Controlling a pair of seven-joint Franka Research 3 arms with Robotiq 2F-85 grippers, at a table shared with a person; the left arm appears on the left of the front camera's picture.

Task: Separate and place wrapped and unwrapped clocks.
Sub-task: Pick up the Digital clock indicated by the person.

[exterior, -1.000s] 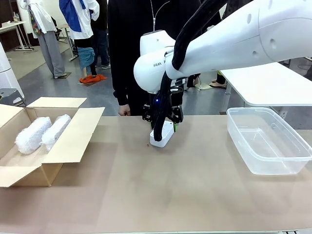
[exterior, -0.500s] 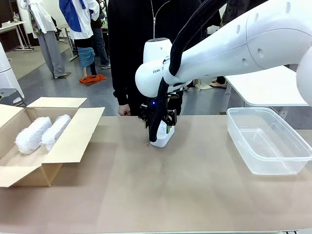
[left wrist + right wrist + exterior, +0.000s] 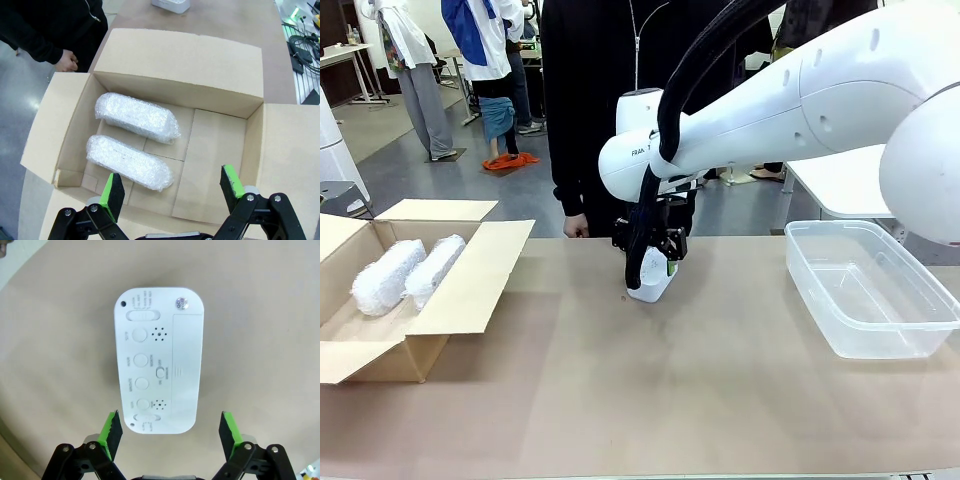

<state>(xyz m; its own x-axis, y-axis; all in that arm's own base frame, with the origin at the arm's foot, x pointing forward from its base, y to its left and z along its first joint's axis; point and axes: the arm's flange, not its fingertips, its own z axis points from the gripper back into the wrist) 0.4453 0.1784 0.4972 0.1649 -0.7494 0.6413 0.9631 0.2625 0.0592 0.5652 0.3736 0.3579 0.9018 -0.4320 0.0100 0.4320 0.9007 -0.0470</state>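
since a second ago my right arm has moved slightly down over the bare clock (image 3: 651, 280), and my right gripper (image 3: 170, 435) hangs just above it with both green pads spread wide, holding nothing. clock lies flat on the table (image 3: 650, 400), back side up, near the far edge at the middle, with the person (image 3: 595, 100) standing just beyond it. it looks like a light, stiff plastic shell, smooth and a bit slippery, so i judge the best hold is across its two long flat edges near the middle, squeezing gently; the buttons and the battery cover on its back look like the weaker spots. tiny print sits beside the round buttons and sliders, too small for me to read. on my arm i can read "fra" in dark letters. my left gripper (image 3: 171, 192) is also released, pads wide, hovering over the cardboard box (image 3: 227, 75) at the left, where the two bubble-wrapped clocks (image 3: 137, 117) lie side by side, soft and cushioned. clear plastic bin (image 3: 880, 320) waits at the right.
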